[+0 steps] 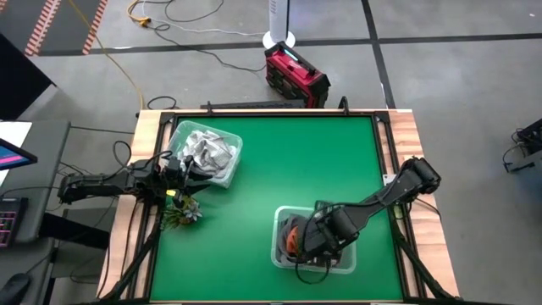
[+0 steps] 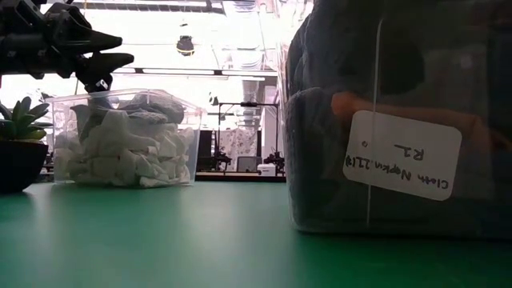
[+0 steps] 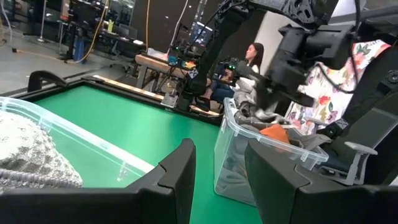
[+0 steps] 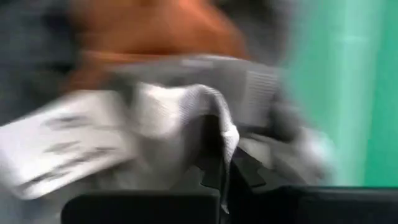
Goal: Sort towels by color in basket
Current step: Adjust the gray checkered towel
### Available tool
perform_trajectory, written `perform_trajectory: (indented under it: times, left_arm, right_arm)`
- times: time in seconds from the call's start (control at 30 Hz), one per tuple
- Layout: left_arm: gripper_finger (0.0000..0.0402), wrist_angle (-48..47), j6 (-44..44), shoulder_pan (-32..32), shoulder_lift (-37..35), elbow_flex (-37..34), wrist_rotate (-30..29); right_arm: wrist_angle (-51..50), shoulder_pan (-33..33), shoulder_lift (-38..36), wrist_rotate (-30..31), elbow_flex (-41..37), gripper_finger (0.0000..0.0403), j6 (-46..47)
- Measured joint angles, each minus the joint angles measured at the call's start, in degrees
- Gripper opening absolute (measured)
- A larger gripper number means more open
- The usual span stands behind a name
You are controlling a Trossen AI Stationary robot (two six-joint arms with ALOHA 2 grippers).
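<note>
Right tool point(image 4: 225, 163) (fingers closed) low.

Green mat point(image 1: 288, 161) centre free; clear plastic bins block at 10 point(image 1: 222, 168) & 5 o'clock point(image 1: 279, 250); small potted plant point(image 1: 182, 212) at 9.

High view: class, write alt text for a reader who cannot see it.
On a green table, the right gripper reaches into a clear bin holding an orange towel. The left gripper sits at a second bin of pale towels, beside a small plant.

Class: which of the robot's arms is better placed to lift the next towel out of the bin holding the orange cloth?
Probably the right. Its hand is already down in the bin with the orange towel, pinching a white towel. The left hand waits by the other bin.
</note>
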Motion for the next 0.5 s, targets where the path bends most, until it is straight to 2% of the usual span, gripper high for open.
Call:
perform_trajectory:
  times: [0.1,0.27,0.5]
  left_arm:
    - [0.0129,-0.1,0.0,0.0,0.0,0.0,0.0]
    - [0.0129,-0.2,0.0,0.0,0.0,0.0,0.0]
    - [0.0129,-0.1,0.0,0.0,0.0,0.0,0.0]
  right_arm:
    - [7.2,0.7,0.0,-4.7,-1.5,0.003,-2.9]
    - [7.9,1.2,0.0,-5.3,-3.3,0.0052,-3.0]
    - [15.9,-0.2,0.0,-5.9,-7.6,0.0136,-5.8]
